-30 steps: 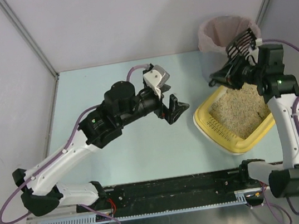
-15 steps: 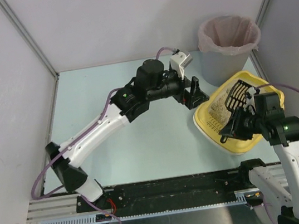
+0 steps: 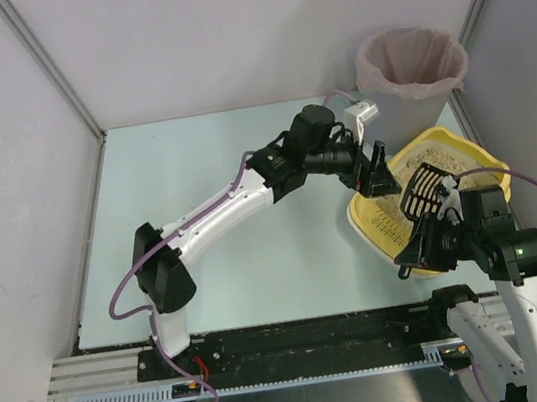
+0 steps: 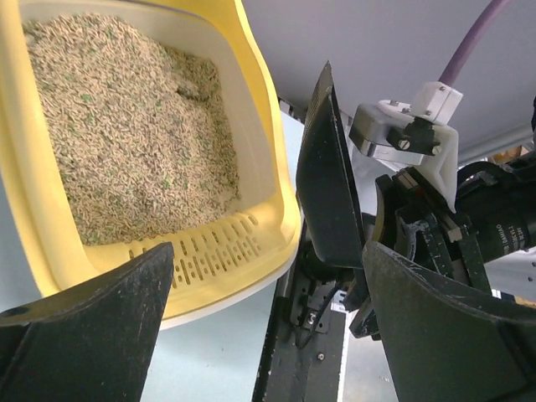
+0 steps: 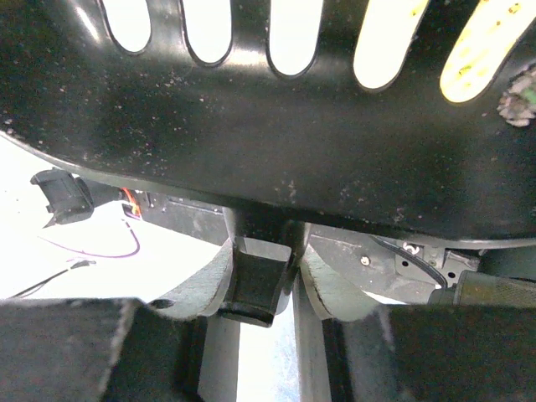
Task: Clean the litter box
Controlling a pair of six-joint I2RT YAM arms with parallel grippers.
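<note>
The yellow litter box (image 3: 371,224) stands at the right of the table, tilted, with beige litter (image 3: 444,157) in it. My left gripper (image 3: 377,173) has reached across to its left rim and is open, with nothing held. In the left wrist view the box's slotted rim (image 4: 251,251) lies just ahead of my open left gripper (image 4: 268,343), and the litter (image 4: 126,142) fills the box. My right gripper (image 3: 436,228) is shut on the handle of a black slotted scoop (image 3: 422,188), whose blade hangs over the box's near-left part. The right wrist view shows the handle (image 5: 258,289) clamped in my right gripper (image 5: 264,268).
A grey round bin with a pink liner (image 3: 409,61) stands at the back right, just behind the box. Grey walls close in the table on the left, back and right. The black rail with the arm bases (image 3: 309,336) runs along the near edge.
The left arm swung right from mid-table to the box's left rim, gripper still open. The right arm brought the scoop from beside the bin down over the box's near side.
</note>
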